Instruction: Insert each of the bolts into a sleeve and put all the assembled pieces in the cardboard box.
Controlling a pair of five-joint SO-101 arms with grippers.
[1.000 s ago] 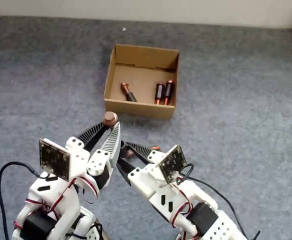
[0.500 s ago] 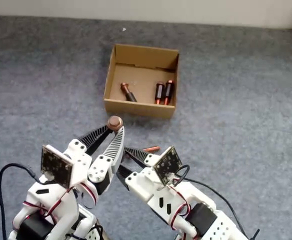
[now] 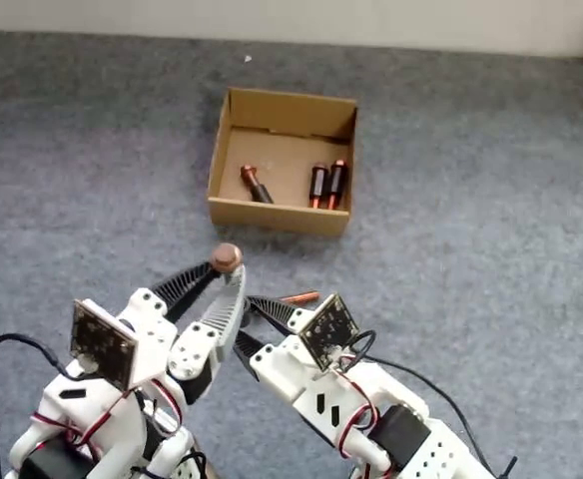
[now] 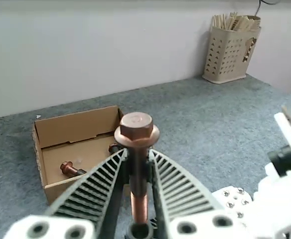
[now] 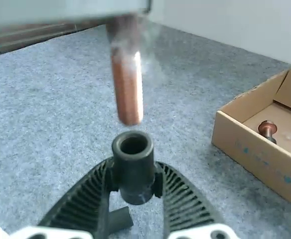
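My left gripper (image 4: 135,167) is shut on a copper bolt (image 4: 137,149), held upright with its hex head (image 3: 226,257) up. Directly under the bolt's tip (image 5: 128,112) stands a dark sleeve (image 5: 132,164), open end up, and my right gripper (image 5: 133,181) is shut on it. A small gap separates bolt tip and sleeve mouth. The cardboard box (image 3: 234,209) lies beyond both grippers and holds three assembled pieces (image 3: 324,184). Another loose bolt (image 3: 299,296) lies on the carpet by the right arm.
Grey carpet covers the table all around. A beige perforated holder of wooden sticks (image 4: 233,46) stands against the back wall. A second dark sleeve (image 5: 116,218) lies on the carpet beneath my right gripper.
The left gripper has carried the bolt a little toward the right arm and lowered it over the sleeve. The right gripper shifted slightly left beneath it.
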